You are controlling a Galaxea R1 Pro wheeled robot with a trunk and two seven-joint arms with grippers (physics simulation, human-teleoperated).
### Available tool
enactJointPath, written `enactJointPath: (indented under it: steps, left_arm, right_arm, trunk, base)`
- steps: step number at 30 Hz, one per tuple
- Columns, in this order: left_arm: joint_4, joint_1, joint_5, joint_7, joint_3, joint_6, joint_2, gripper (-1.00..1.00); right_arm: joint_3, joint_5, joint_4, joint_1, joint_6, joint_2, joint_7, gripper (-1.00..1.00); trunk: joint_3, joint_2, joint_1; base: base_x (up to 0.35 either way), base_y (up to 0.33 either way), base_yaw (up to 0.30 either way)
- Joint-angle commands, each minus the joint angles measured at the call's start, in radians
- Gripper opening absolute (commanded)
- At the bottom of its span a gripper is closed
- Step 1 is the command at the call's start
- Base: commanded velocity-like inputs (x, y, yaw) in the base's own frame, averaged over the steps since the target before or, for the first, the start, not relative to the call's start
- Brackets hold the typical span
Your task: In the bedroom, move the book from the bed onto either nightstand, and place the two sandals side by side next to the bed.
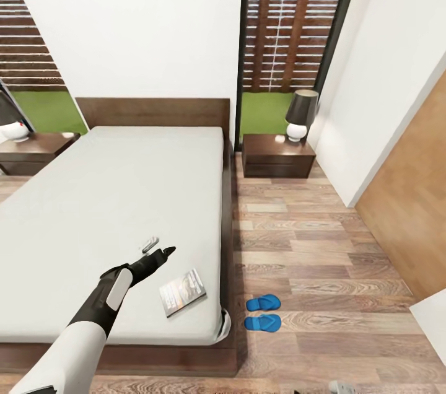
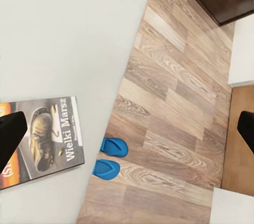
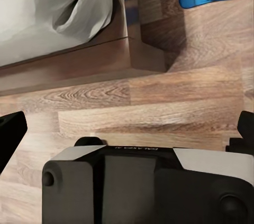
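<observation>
Bedroom with a wood-plank floor (image 1: 322, 245), white walls and a tall window (image 1: 291, 22) looking onto slatted fencing and grass. The bed (image 1: 111, 208), a pale mattress in a dark wooden frame, fills the left of the room; a dark nightstand (image 1: 277, 156) stands just beside its headboard on the window side, carrying a dark-shaded lamp (image 1: 300, 114), and a second nightstand (image 1: 34, 151) stands on the bed's other side. The book (image 1: 182, 290) lies flat on the mattress near the foot corner, cover up. The two sandals (image 1: 262, 312) lie side by side on the floor just beside that corner. The left gripper (image 1: 162, 254) hangs over the mattress near the book, its fingers spread wide apart, empty. The right gripper (image 3: 127, 129) hangs low over the floor by the bed's foot, jaws likewise wide apart.
</observation>
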Motion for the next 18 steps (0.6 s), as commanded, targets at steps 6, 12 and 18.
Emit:
enactJointPath:
  steps: [6, 12, 18]
  left_arm:
    - [-0.001, -0.001, 0.005, -0.003, 0.004, 0.008, -0.001, 1.00]
    - [-0.001, -0.001, 0.005, -0.003, 0.004, 0.008, -0.001, 1.00]
    - [-0.001, -0.001, 0.005, -0.003, 0.004, 0.008, -0.001, 1.00]
  right_arm:
    - [-0.004, 0.004, 0.001, -0.001, -0.004, 0.000, 0.004, 1.00]
    - [-0.004, 0.004, 0.001, -0.001, -0.004, 0.000, 0.004, 1.00]
    - [-0.004, 0.004, 0.001, -0.001, -0.004, 0.000, 0.004, 1.00]
  trunk:
    - [-0.011, -0.002, 0.000]
    - [-0.020, -0.002, 0.000]
    - [-0.030, -0.002, 0.000]
  base:
    - [0.000, 0.000, 0.000]
    - [0.000, 0.000, 0.000]
    - [0.000, 0.000, 0.000]
